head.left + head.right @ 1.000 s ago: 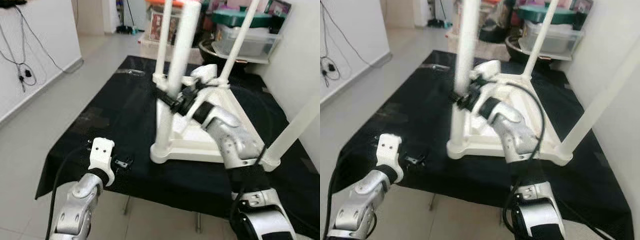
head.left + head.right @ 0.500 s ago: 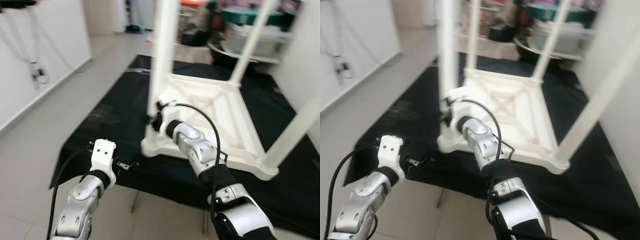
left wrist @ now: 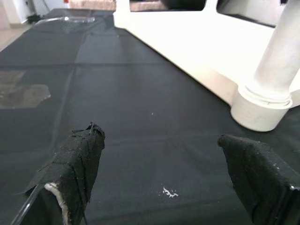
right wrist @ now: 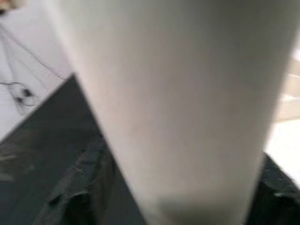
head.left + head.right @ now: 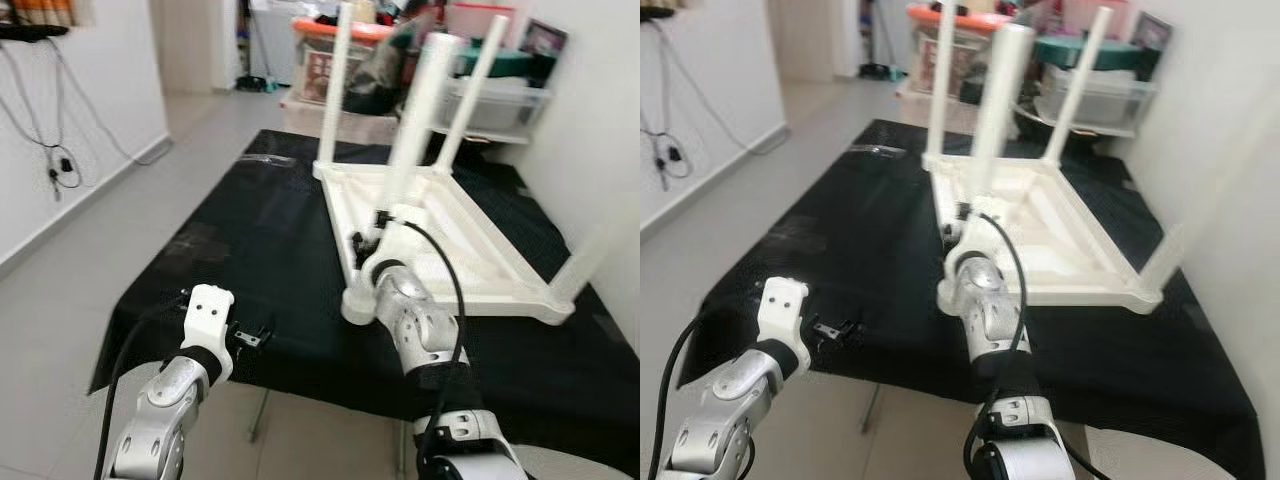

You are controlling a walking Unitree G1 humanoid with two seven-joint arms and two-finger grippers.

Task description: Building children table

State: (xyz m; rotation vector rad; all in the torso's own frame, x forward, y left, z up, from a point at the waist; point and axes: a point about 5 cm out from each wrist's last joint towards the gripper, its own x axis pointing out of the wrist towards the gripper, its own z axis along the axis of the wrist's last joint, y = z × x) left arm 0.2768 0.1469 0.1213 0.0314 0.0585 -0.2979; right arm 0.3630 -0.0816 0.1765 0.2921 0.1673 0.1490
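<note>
A white children's table lies upside down on a black cloth-covered table, its legs pointing up. My right gripper is shut on the nearest leg, low down near the corner socket. In the right wrist view the white leg sits between the dark fingers. My left gripper hovers open over the cloth's front edge, left of that corner. The left wrist view has its two black fingertips spread apart with bare cloth between them, and the leg's base lies ahead.
Storage boxes and clutter stand behind the black table. A white wall runs close along the right side. Tiled floor lies to the left, with cables hanging on the left wall.
The whole view has swung and steadied, so the camera moved. My right gripper stays on the same leg, its arm now more bent. The left gripper holds its place.
</note>
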